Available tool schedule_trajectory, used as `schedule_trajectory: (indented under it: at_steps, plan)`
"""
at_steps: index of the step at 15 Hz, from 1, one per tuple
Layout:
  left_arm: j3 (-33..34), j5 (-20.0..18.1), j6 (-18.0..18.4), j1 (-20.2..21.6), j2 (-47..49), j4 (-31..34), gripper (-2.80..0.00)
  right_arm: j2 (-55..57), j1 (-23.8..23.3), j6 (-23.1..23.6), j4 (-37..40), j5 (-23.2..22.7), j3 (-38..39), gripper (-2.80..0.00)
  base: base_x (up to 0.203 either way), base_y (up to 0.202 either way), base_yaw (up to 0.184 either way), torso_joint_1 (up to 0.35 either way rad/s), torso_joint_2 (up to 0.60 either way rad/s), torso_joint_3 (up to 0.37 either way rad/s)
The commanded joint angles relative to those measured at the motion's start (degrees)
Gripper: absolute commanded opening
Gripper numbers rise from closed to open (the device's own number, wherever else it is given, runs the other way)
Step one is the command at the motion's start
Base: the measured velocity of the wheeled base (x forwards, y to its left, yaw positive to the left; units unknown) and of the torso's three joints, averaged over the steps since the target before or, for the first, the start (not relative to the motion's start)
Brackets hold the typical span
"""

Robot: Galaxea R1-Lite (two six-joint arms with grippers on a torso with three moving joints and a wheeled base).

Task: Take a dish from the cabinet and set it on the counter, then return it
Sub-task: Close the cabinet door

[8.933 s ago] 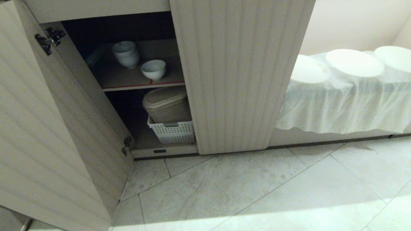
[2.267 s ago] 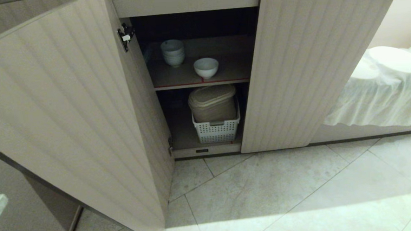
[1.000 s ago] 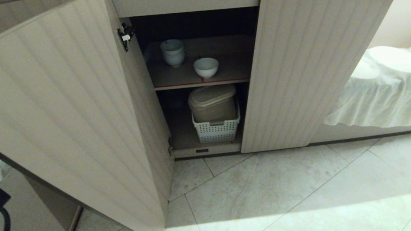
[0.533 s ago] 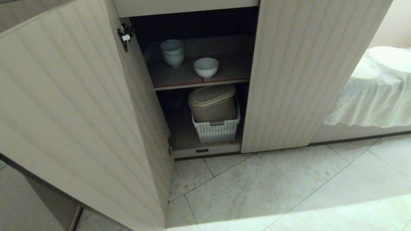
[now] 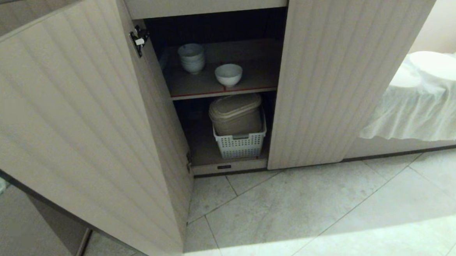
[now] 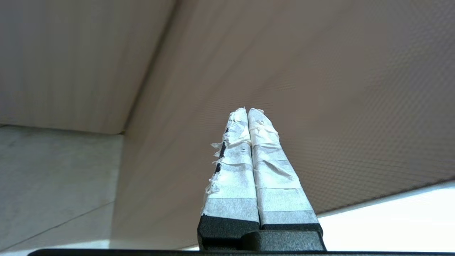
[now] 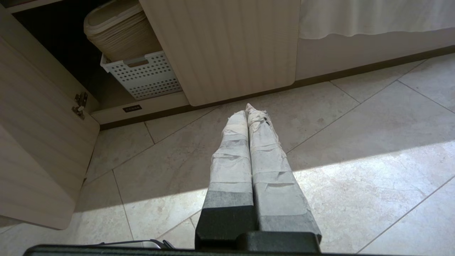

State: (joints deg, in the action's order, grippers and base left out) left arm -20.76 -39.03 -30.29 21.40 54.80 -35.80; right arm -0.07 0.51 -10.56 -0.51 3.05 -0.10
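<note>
Cabinet [image 5: 327, 80] has its left door [image 5: 76, 132] swung wide open, right door closed; hinge [image 5: 139, 38] visible at the top of the open door. Dish [image 5: 228, 74] sits upright on the upper red-edged shelf [image 5: 257, 83], near the front edge, on its own; stack of white bowls [image 5: 192, 57] stands further back and to the left on the same shelf, apart from the dish. Below the shelf: white perforated basket [image 5: 240, 145] holding a beige lidded container [image 5: 235, 114]. Right of the cabinet: an open recess with white cloth [image 5: 418, 114] draped over its edge and white plates [image 5: 439, 66] on top. Tiled floor [image 5: 314, 217] in front.

Left gripper [image 6: 247, 110]: taped fingers [image 6: 234, 167] clenched together, grasping nothing; it sits behind the open door, close to that beige panel, on the far side from the shelf; in the head view the white taped fingertips and a dark sliver of the gripper show at the left edge. Whether the tips touch the panel: can't tell.

Right gripper [image 7: 247, 107]: taped fingers [image 7: 270, 160] pressed together, empty, hanging over the floor in front of the closed door; well apart from the dish.
</note>
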Motion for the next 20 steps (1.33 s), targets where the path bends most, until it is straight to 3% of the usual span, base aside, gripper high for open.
schedule_trajectory:
  at_steps: [1,5,20]
  plan:
    - [-0.2,-1.1,-0.2,-0.8,-0.2,-0.2,-2.8,0.1,0.0,-0.1,0.0,0.0,0.0,-2.8,0.0,0.0,0.0,0.0,0.0,0.0]
    - [-0.7,-1.0,-4.1,-5.7,-1.1,-0.7,-2.8,0.1,0.0,-0.1,0.0,0.0,0.0,-2.8,0.0,0.0,0.0,0.0,0.0,0.0]
    - [-0.8,-0.6,-4.0,-18.7,-1.5,-0.9,-2.8,0.1,0.0,-0.1,0.0,0.0,0.0,-2.8,0.0,0.0,0.0,0.0,0.0,0.0]
